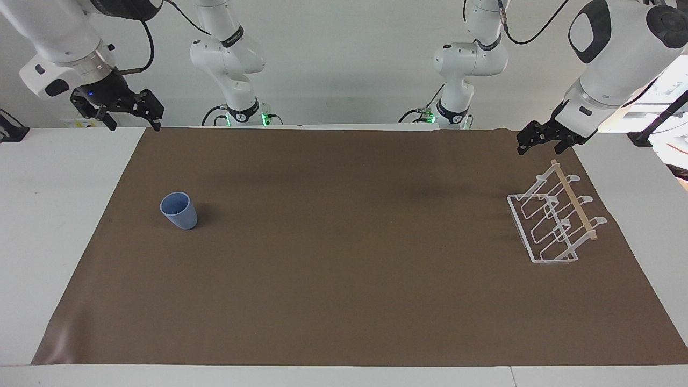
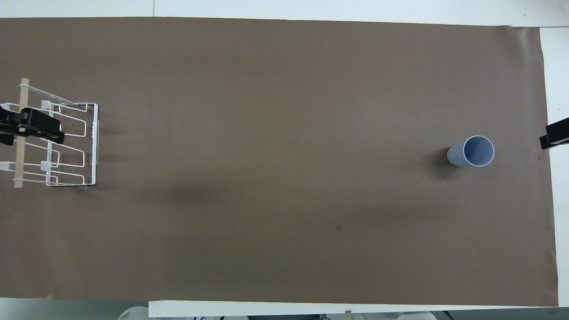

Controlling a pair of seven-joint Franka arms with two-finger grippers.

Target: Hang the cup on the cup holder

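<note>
The light-blue cup stands upright with its open end up on the brown mat, toward the right arm's end of the table; it also shows in the overhead view. The white wire cup holder with its wooden rod stands toward the left arm's end. My left gripper is open and empty, raised in the air over the middle of the holder, not touching it. My right gripper is open and empty, raised near the middle of the mat's edge at the right arm's end, clear of the cup.
A brown mat covers most of the white table; bare white strips run along its edges. Nothing else lies on the mat between the cup and the holder.
</note>
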